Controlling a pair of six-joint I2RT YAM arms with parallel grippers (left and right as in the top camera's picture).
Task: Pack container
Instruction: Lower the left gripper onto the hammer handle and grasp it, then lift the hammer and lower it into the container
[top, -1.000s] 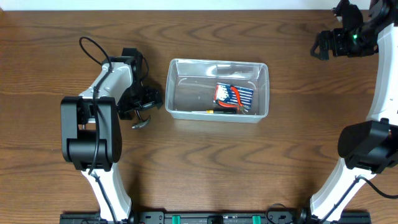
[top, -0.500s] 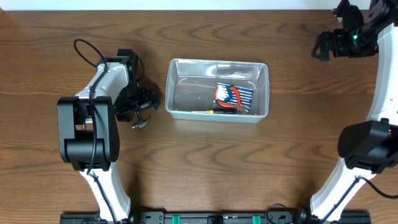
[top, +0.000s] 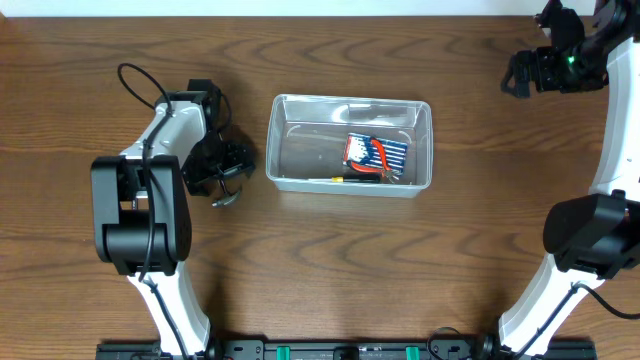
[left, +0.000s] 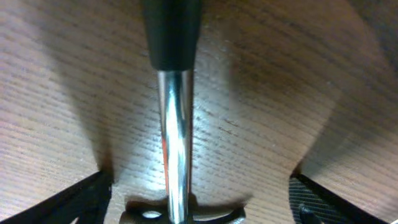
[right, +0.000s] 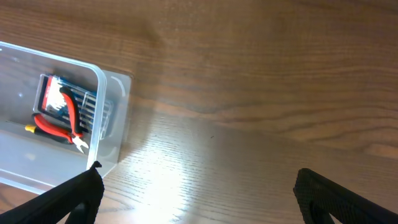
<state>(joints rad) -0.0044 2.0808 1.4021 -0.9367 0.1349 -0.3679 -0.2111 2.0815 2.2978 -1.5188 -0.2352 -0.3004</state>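
Brown wooden counter (top: 400, 260) carries everything. The left fingers (left: 74, 202) stand open on both sides of a metal tool (left: 176, 155); the right fingers (right: 62, 199) are open and empty. The tool's chrome shaft (left: 177, 112) looks stiff and slippery, so the black handle (left: 171, 31) seems safer. The container (top: 275, 150) sits mid-counter, nearby.

table (top: 330, 260): brown wood grain | far edge: pale strip (top: 300, 6)

The brown wood-grain table (top: 400, 260) carried the clear container (top: 290, 140) near its centre. At the container's 9 o'clock, just beside it, a chrome-shafted, black-handled tool (left: 176, 124) lay on the wood.
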